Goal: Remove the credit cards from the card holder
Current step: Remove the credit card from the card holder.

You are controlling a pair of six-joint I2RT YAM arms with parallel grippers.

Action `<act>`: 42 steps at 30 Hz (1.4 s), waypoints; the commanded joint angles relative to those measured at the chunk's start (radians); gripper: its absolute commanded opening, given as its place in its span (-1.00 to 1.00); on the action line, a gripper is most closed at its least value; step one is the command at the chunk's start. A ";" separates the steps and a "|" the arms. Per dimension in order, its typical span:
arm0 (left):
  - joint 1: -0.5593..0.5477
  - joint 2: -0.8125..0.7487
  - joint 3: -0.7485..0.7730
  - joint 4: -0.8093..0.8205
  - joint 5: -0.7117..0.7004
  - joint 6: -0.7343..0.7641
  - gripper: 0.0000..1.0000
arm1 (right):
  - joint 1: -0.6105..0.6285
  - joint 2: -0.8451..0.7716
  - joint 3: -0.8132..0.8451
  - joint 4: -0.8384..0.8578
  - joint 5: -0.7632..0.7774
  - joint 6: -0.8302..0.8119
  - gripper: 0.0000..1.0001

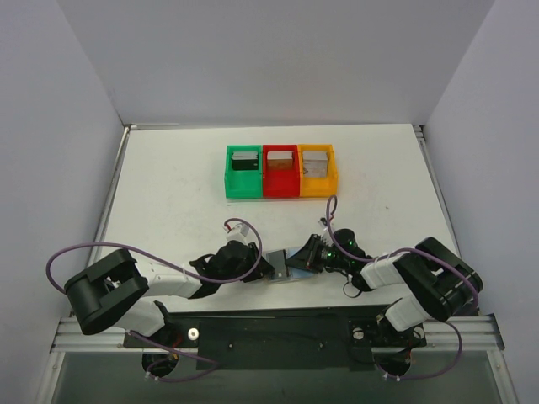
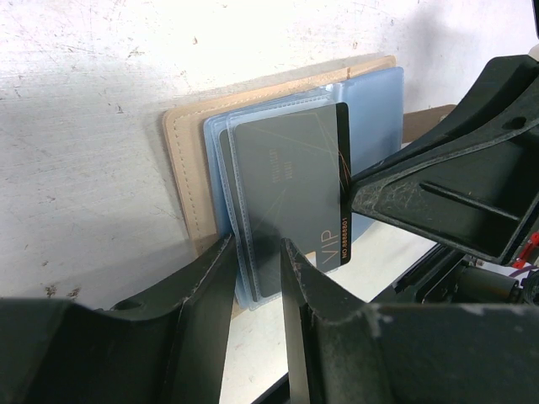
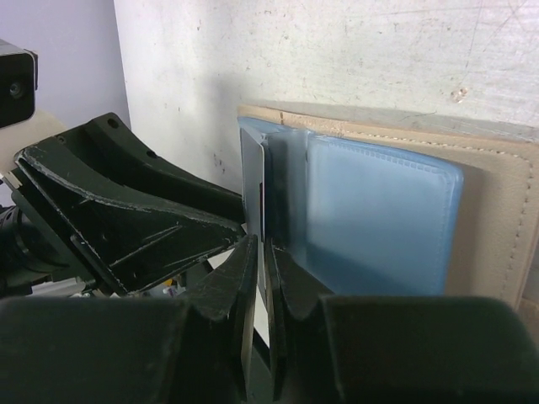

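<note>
Right wrist: card (image 3: 254,185) pinched in right end effector (image 3: 261,257).

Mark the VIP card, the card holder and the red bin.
VIP card (image 2: 286,185): left wrist view, middle of its grey face.
card holder (image 2: 181,177): left wrist view, tan left border.
red bin (image 1: 280,188): top external view, front wall.

Two arms, left arm (image 1: 164,284), right arm (image 1: 396,271) — black joint housings, white link shells, thin purple cables (image 1: 76,252) looping off each, matte black fingers (image 2: 206,295), scuffed pale along edges, small green lights (image 1: 335,245) at right wrist
</note>
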 commanded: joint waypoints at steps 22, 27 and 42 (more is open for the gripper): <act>0.015 -0.011 -0.040 -0.134 -0.045 0.035 -0.25 | 0.008 -0.085 0.055 -0.169 0.021 -0.103 -1.00; 0.017 -0.008 -0.045 -0.134 -0.043 0.037 -0.25 | 0.010 -0.115 0.051 -0.204 0.032 -0.117 -1.00; 0.023 -0.013 -0.057 -0.125 -0.040 0.035 -0.26 | 0.008 -0.151 0.038 -0.265 0.049 -0.149 -1.00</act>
